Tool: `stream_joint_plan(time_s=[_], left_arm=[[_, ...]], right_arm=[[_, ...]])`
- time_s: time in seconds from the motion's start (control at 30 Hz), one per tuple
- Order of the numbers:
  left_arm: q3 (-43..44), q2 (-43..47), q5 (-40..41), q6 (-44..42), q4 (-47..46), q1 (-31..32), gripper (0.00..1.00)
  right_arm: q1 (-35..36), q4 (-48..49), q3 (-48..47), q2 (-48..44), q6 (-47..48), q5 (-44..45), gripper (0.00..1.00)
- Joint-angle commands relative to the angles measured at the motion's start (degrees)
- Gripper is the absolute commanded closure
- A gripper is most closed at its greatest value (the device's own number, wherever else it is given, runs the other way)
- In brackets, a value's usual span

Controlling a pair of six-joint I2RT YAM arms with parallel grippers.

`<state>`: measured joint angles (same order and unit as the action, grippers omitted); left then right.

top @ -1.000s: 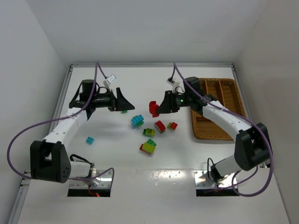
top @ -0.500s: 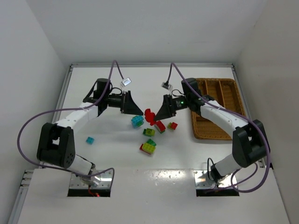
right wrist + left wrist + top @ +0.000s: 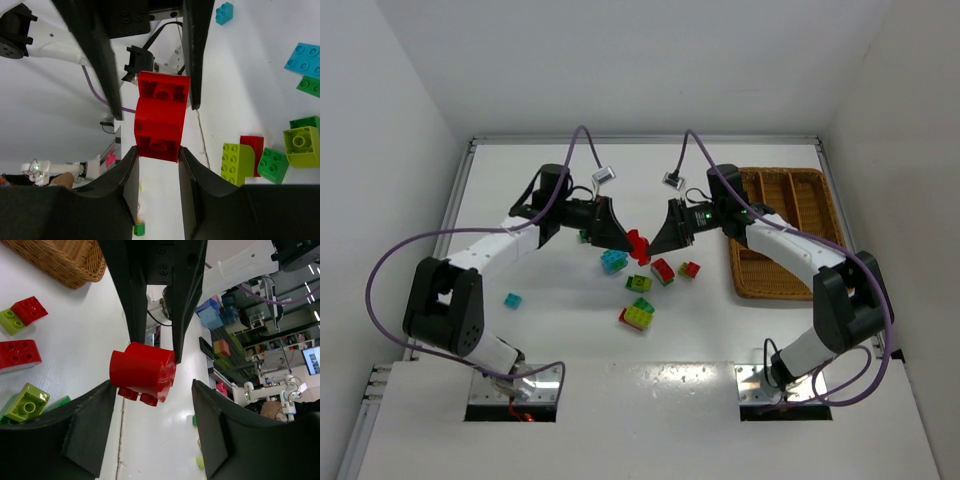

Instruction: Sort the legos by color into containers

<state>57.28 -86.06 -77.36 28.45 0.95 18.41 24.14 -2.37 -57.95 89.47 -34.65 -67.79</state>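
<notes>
The right gripper (image 3: 157, 150) is clamped on a red lego (image 3: 161, 116). Both pads bear on one end of the brick, which is held in the air above the worktop (image 3: 570, 325). The left gripper (image 3: 152, 387) faces it with its jaws wide, one finger on each side of the same brick. One finger is touching or just beside the brick, and the other stands apart from it.

Judged step in hand: the left gripper takes a second hold, either for a handover or to pull joined bricks apart (the views do not settle which).

1. Centre the brick between the left fingers before closing, so that neither pad pushes it sideways in the right gripper's hold.
2. Close on the free end, clear of the right fingers.
3. Release or pull only once the second hold is firm.

The other legos (image 3: 650, 285) lie loose on the worktop below. The wicker tray (image 3: 770, 294) sits to the right, well apart from the held brick.
</notes>
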Motion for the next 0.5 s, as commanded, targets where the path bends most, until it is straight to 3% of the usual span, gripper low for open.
stream_joint_plan(time_s=[0.0,0.07,0.17,0.23,0.33,0.4,0.47], left_arm=[[2.1,-0.2,-2.8,-2.3,-1.6,0.3,0.37],[2.8,-0.2,-2.8,-2.3,-1.0,0.3,0.49],[3.4,-0.7,-1.7,-2.3,-1.0,0.3,0.53],[3.4,-0.7,-1.2,-1.7,-1.0,0.3,0.67],[4.0,-0.7,0.2,-1.2,-1.0,0.3,0.87],[4.0,-0.7,1.2,-0.7,-1.0,0.3,1.0],[4.0,-0.7,2.0,-0.2,-1.0,0.3,1.0]], right_arm=[[0.5,4.3,-1.9,-0.1,-0.9,-2.7,0.75],[0.5,4.3,-1.9,0.5,-0.9,-2.7,0.75],[0.5,4.3,-1.9,0.5,-0.9,-2.7,0.75],[0.5,4.3,-1.9,1.1,-0.9,-2.7,0.75],[0.5,3.8,-1.9,1.1,-0.9,-2.2,0.68],[0.5,3.3,-2.4,1.1,-0.9,-1.5,0.51],[0.5,2.7,-2.4,1.1,-0.9,-0.9,0.46]])
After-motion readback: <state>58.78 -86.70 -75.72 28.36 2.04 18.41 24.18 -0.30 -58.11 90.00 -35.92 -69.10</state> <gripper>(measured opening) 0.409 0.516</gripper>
